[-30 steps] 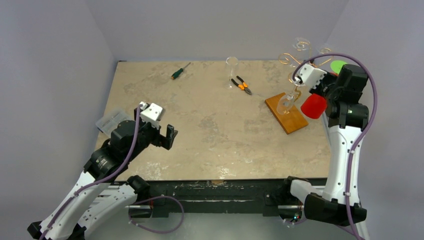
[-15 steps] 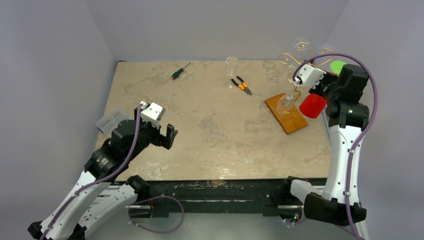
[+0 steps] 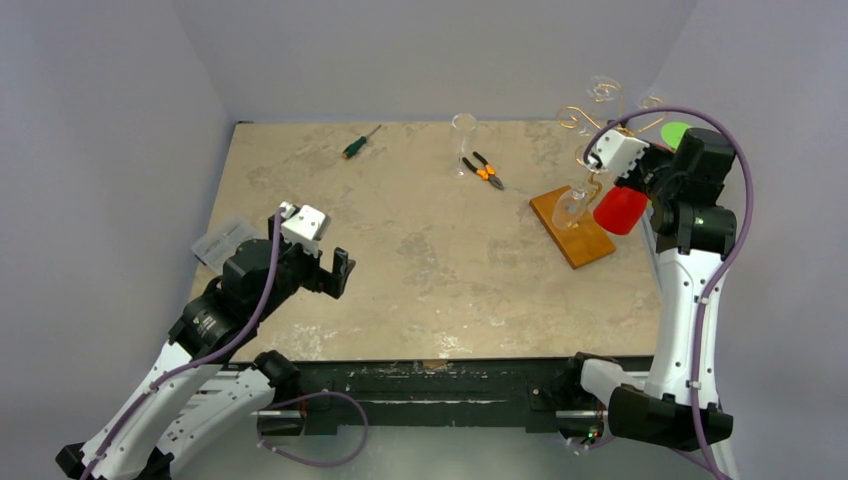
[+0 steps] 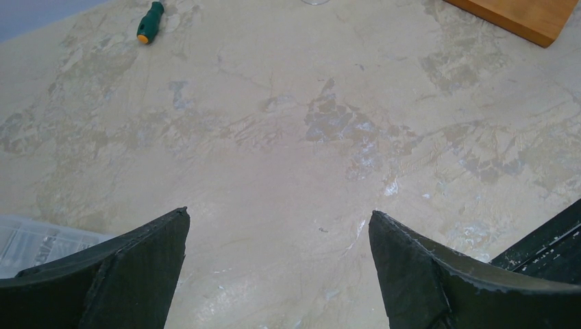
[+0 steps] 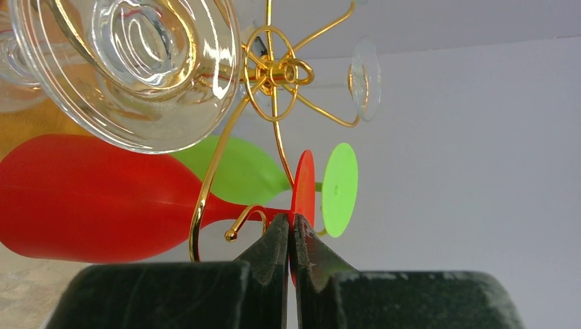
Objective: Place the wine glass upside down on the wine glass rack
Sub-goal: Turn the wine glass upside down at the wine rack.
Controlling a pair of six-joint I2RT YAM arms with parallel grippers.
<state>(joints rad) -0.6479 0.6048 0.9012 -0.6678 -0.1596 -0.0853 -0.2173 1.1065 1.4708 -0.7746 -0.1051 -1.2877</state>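
Observation:
My right gripper [image 5: 290, 218] is shut on the flat foot of the red wine glass [image 5: 89, 199], which lies sideways with its bowl to the left. Its stem runs just behind the curled end of one gold arm of the wine glass rack [image 5: 274, 68]. From above, the red wine glass [image 3: 620, 211] hangs beside the rack's wooden base [image 3: 585, 245], with my right gripper [image 3: 648, 178] behind it. A green glass [image 5: 233, 171] and a clear glass [image 5: 137, 62] are at the rack too. The left gripper [image 4: 279, 214] stands open over bare table, far from the rack.
A green-handled screwdriver [image 3: 360, 143] lies at the back of the table. Orange-handled pliers [image 3: 485, 170] rest beside an upright clear glass [image 3: 464, 140]. A clear plastic box [image 3: 225, 240] sits at the left edge by my left arm. The right wall is close behind the rack.
My right arm has shifted slightly left and back, carrying the red wine glass closer to the rack. The left arm has not moved.

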